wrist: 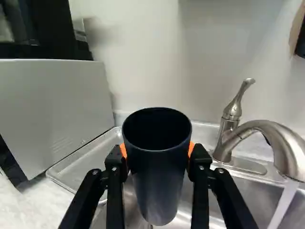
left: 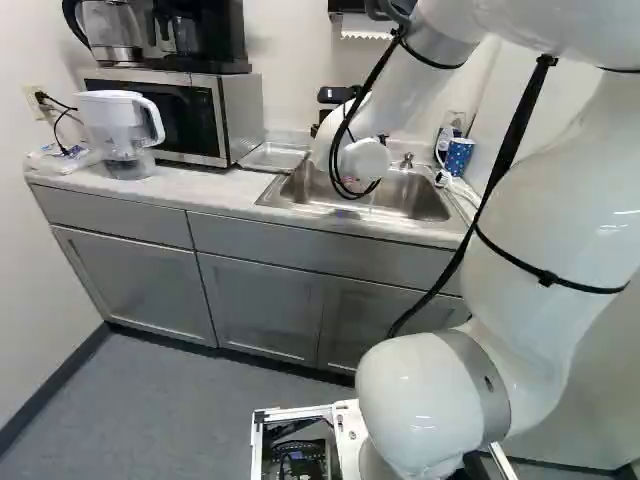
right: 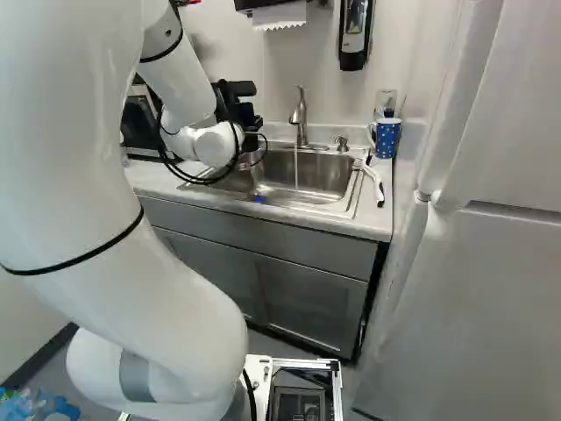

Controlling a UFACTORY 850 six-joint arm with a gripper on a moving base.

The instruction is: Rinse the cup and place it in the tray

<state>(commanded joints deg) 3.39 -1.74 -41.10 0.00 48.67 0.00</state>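
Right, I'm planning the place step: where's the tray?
In the left base view, the tray lies between the microwave on its left and the sink on its right.

White walls [left: 285, 60] and a dark baseboard [left: 50, 380] frame a gray floor [left: 170, 410], where a gray-paneled, pale-topped bench [left: 120, 285] stands near a tall white refrigerator [right: 491, 298].

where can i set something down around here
Bare: the visible part of the shallow metal tray, between the silver-sided microwave and steel sink; the pale countertop between the white-and-clear pitcher and sink. Crowded: right of the sink, with a blue white-dotted mug and white utensil.
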